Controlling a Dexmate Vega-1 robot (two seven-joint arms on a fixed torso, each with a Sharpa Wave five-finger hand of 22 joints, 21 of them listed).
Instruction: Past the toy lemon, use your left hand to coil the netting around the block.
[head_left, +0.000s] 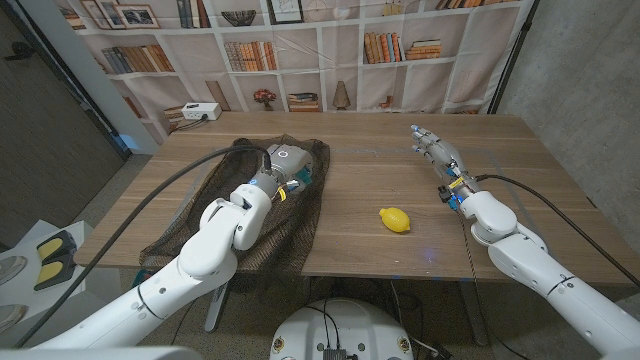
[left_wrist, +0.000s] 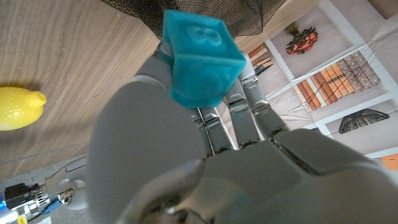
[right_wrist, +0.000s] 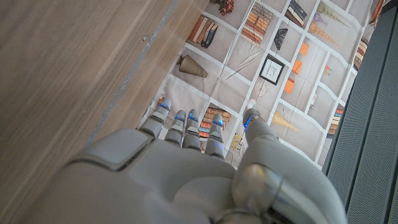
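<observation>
A dark mesh netting (head_left: 210, 225) lies spread over the table's left part, past and to the left of the yellow toy lemon (head_left: 396, 219). My left hand (head_left: 284, 166) is over the netting's far end and grips a teal block (left_wrist: 202, 59) between thumb and fingers (left_wrist: 249, 106). A bit of that teal block (head_left: 302, 182) peeks out beside the hand. In the left wrist view, netting (left_wrist: 205, 15) hangs just beyond the block and the lemon (left_wrist: 18, 107) lies apart on the wood. My right hand (head_left: 436, 152) hovers at the far right with its fingers stretched out, holding nothing.
A white power strip (head_left: 200, 112) sits at the table's far left corner. Bare wood (head_left: 380, 160) stretches between the netting and my right hand. A bookshelf backdrop stands behind the table's far edge.
</observation>
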